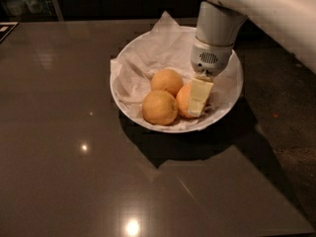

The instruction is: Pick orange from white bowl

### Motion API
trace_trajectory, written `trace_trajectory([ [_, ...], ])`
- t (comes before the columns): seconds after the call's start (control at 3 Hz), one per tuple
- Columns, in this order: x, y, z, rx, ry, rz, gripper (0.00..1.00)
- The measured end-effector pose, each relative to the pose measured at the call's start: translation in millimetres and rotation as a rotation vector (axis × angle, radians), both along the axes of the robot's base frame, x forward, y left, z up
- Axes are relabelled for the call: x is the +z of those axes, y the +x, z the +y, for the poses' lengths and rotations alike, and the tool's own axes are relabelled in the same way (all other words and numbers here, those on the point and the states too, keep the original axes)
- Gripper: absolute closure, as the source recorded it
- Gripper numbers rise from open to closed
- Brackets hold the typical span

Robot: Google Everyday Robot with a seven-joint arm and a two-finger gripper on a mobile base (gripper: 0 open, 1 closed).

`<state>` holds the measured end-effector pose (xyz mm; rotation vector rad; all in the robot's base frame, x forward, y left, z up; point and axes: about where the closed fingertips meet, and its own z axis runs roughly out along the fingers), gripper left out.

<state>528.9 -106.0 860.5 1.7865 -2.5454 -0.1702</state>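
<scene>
1. Fingers (200, 97) are closing on the orange (182, 101): one pale, flat finger lies against the fruit's right-hand face, while its partner is hidden behind the fruit.
2. Largest of all is the dark, glossy table (59, 132), which fills nearly the whole view and shows two bright spots of reflected light near the front.
3. Next comes the white arm (266, 9), entering from the top right and turning down into a round wrist with a small grille over the bowl's right half.
4. Below it, the white bowl (240, 78) stands on the table a little right of centre, towards the back, casting a dark shadow to the front.
5. Crumpled white paper (148, 53) lines the bowl and sticks up past its rim at the back and left.
6. At the end of the wrist, the gripper (194, 105) reaches down inside the bowl, right of its middle.
7. Three fruits sit together in the bowl (all touching or nearly so): the orange on the right, a paler fruit (167, 81) behind, and another pale fruit (160, 107) in front on the left.
</scene>
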Motion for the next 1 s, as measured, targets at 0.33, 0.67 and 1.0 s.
trace_trajectory([
  [0.33,-2.7,1.3,0.3,-0.001,0.0,0.012,0.61],
  [0.67,-2.7,1.3,0.3,-0.001,0.0,0.012,0.85],
  [1.0,-0.5,6.1,2.8,-0.004,0.019,-0.023,1.0],
])
